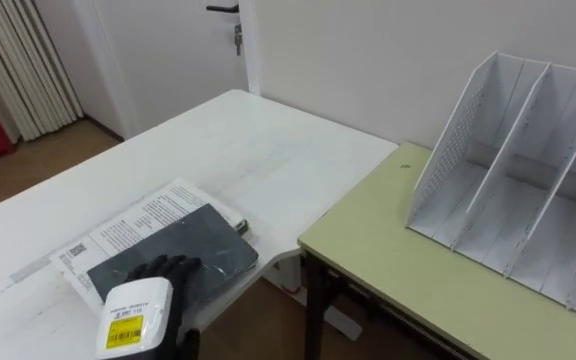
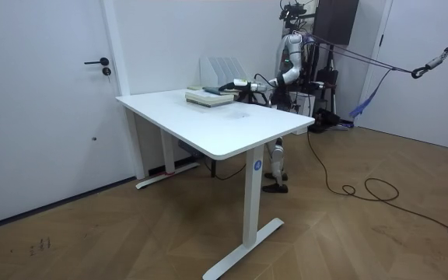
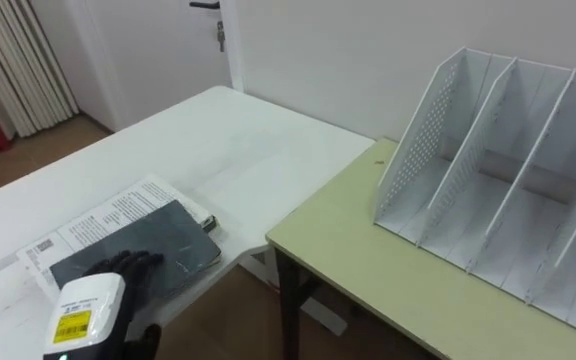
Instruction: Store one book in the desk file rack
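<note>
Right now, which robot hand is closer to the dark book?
Left. The left hand lies right on top of the dark book, touching it. No right hand is on or beside the book.

- The file rack (image 1: 528,170) runs off the right edge, so I cannot count its compartments.
- The green counter (image 1: 378,250) beneath it is cut off by the bottom and right edges.
- The left hand (image 1: 168,268) covers the near end of the dark book (image 1: 208,250). Its wrist is cut off by the bottom edge, and I cannot tell whether it grips the book.
- The printed cover (image 1: 138,222) underneath is largely hidden, so I cannot tell how many volumes lie there.
- In the room view the stack (image 2: 207,96) hides the rack's foot, and the hand there is too small to read.
</note>
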Robot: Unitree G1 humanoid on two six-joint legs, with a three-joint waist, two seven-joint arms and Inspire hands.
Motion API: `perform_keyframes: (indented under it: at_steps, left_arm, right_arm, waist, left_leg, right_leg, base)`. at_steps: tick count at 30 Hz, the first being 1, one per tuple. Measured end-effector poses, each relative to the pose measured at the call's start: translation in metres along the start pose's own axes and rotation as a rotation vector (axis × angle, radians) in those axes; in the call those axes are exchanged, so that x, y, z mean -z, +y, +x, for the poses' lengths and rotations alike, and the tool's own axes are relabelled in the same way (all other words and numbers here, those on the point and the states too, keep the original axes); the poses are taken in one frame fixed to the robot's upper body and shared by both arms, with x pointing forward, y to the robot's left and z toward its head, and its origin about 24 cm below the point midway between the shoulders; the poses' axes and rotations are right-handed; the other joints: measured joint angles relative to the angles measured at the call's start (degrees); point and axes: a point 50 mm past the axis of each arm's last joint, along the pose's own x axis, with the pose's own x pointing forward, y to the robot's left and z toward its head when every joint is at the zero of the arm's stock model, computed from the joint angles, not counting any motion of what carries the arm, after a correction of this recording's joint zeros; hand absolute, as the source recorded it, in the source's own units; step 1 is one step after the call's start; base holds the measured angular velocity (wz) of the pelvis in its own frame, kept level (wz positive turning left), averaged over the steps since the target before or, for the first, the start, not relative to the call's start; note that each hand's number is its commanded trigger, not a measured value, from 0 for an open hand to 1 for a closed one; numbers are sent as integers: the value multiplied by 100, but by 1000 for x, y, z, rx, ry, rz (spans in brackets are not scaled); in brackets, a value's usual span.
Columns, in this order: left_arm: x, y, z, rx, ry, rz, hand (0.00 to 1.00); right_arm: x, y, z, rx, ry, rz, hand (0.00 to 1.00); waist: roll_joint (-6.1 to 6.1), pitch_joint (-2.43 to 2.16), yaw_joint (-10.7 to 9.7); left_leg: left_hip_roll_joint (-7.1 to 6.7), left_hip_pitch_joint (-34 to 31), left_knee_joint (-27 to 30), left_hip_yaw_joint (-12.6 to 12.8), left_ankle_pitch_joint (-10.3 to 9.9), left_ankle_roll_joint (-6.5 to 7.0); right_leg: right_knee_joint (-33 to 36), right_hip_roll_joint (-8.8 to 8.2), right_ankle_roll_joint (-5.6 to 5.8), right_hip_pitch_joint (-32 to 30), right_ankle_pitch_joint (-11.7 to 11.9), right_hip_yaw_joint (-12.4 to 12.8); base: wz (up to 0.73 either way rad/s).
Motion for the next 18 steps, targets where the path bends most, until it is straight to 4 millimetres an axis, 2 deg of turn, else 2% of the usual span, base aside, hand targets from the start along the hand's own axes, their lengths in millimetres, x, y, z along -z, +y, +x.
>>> perform_keyframes:
  at_steps: [4, 18]
  left_arm:
    - [6, 8, 10, -43, 15, 24, 100]
    - [7, 12, 14, -90, 23, 33, 100]
  right_arm:
    - [0, -1, 0, 2, -6, -2, 0]
    - [1, -2, -1, 11, -5, -10, 0]
  waist:
    - [9, 1, -14]
    - [11, -1, -5]
  left_leg:
    - [-5, 4, -26, 2, 0, 0]
    - [-14, 16, -41, 24, 1, 1]
  right_leg:
    - [-9, -3, -3, 2, 3, -6]
    - [-32, -12, -4, 9, -7, 5]
  base:
    - [0]
    - [0]
